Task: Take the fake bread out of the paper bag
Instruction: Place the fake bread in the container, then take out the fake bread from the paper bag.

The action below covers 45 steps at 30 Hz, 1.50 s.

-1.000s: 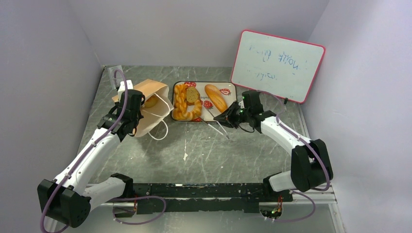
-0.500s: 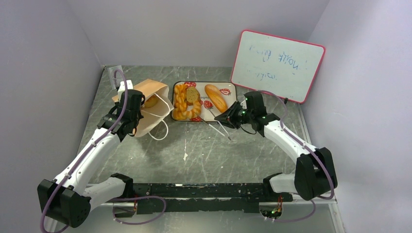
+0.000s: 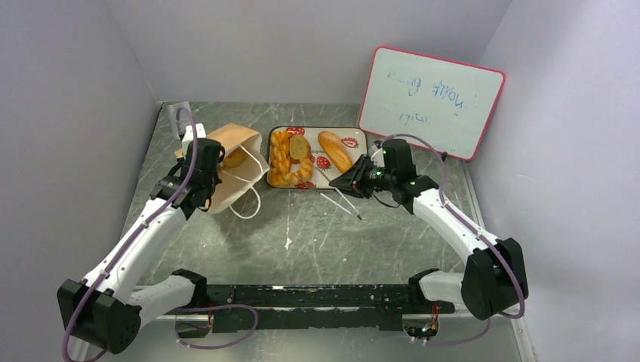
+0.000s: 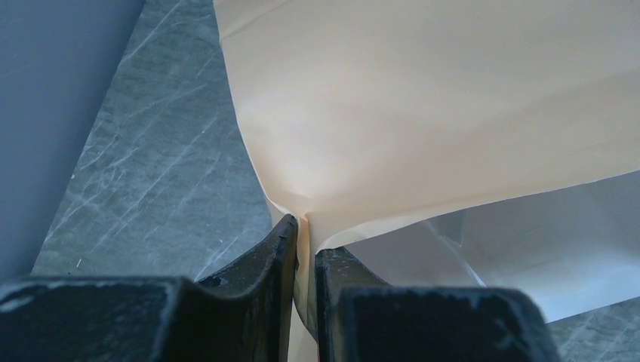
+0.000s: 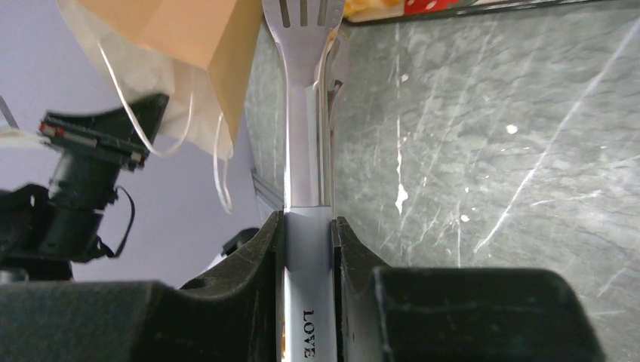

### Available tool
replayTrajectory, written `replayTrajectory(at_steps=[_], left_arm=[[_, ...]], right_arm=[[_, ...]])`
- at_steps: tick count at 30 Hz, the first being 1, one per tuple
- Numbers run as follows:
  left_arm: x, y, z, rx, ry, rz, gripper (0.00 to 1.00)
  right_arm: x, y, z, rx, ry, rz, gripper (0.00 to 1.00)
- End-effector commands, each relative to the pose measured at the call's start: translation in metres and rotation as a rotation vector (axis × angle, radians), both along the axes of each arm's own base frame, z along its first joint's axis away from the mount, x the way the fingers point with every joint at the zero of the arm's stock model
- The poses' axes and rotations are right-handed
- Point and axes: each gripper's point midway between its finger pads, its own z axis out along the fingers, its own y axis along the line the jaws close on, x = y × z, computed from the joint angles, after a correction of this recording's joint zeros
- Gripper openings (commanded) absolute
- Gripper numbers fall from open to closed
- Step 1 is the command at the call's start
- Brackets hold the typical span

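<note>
The left end effector (image 4: 304,226) was clamped on a fold of the paper bag (image 4: 423,105), which sat tipped on the bench (image 3: 302,234), its mouth toward the tray (image 3: 358,154). The right end effector (image 5: 308,226) was closed on the tongs (image 5: 305,90). One piece of fake bread (image 3: 235,157) showed inside the bag. I'd judge the tongs should go in low and open, with the left grip holding the mouth steady.

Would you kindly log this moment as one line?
left gripper: shut on paper bag | right gripper: shut on tongs | bread: one in bag
</note>
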Motion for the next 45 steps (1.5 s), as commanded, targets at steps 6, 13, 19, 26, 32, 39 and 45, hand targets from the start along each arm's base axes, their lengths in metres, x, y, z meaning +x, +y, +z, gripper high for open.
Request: replayTrajectory(at_steps=[6,13,19,26,32,39,45], left_arm=[[-0.001,0.008,0.025,-0.002,-0.047,0.041,0.07],[-0.005,0.01,0.028,-0.004,-0.043,0.051,0.07],[-0.008,0.011,0.025,-0.003,-0.034,0.061,0.07],[-0.007,0.012,0.024,0.001,-0.024,0.07,0.07],[-0.006,0.011,0.023,0.004,-0.015,0.069,0.07],[-0.005,0.012,0.022,0.011,-0.007,0.075,0.07],[-0.005,0.012,0.02,0.009,-0.002,0.078,0.07]], right_arm=[[-0.034,0.076,-0.004,0.041,-0.114,0.295,0.0],[-0.035,0.113,-0.043,0.035,-0.114,0.412,0.0],[-0.04,0.136,-0.078,0.038,-0.111,0.472,0.0],[-0.042,0.134,-0.125,-0.028,-0.101,0.46,0.0],[-0.046,0.124,-0.165,-0.108,-0.068,0.428,0.04],[-0.049,0.114,-0.192,-0.148,-0.046,0.403,0.13],[-0.043,0.107,-0.202,-0.218,-0.084,0.405,0.22]])
